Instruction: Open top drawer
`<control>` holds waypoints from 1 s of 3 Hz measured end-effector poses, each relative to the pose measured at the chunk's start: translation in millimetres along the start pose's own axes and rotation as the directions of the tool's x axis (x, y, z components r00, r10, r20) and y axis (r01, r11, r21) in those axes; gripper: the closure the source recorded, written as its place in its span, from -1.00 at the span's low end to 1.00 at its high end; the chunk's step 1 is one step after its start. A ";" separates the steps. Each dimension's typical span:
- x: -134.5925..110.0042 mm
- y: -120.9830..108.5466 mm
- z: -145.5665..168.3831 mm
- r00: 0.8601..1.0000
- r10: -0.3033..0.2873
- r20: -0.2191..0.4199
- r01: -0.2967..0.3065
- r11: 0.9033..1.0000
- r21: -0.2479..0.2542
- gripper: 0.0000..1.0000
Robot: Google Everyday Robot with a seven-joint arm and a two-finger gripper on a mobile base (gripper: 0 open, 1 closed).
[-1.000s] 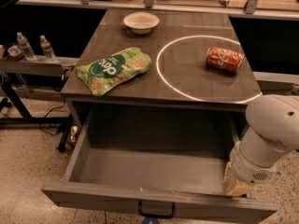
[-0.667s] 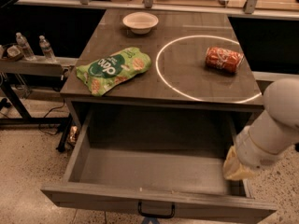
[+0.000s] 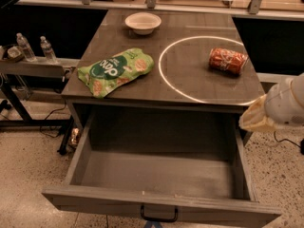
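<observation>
The top drawer [image 3: 156, 175] stands pulled far out under the grey table, its deep grey box bare inside. Its flat front [image 3: 95, 202] runs along the bottom of the view with a small dark loop handle [image 3: 158, 215] at centre. My arm, white with a tan sleeve [image 3: 259, 118], comes in at the right edge beside the table's front right corner, above the drawer's right wall. The gripper itself is in view. No other drawers show.
On the table top [image 3: 190, 87] lie a green snack bag [image 3: 114, 71], a white bowl [image 3: 143, 22] at the back, and an orange can [image 3: 228, 61] on its side inside a white circle. Two water bottles [image 3: 33, 47] stand on a shelf at left.
My arm has lifted up and to the right, away from the drawer's front right corner to the table's edge. The drawer stays open as before.
</observation>
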State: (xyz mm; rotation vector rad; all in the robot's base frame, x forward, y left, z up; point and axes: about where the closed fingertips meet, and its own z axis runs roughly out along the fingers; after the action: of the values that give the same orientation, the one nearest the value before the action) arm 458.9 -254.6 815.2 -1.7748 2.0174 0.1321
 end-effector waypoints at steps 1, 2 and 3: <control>-11.2 -65.3 -86.4 0.999 -0.044 -0.025 0.049 0.966 0.253 1.00; -24.6 -99.0 -146.7 0.995 -0.084 -0.060 0.101 0.912 0.398 1.00; -41.2 -111.6 -191.0 0.990 -0.121 -0.078 0.144 0.858 0.493 1.00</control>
State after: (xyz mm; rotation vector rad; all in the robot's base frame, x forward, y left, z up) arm 518.4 -303.9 1026.6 -1.5750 1.7393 -0.4399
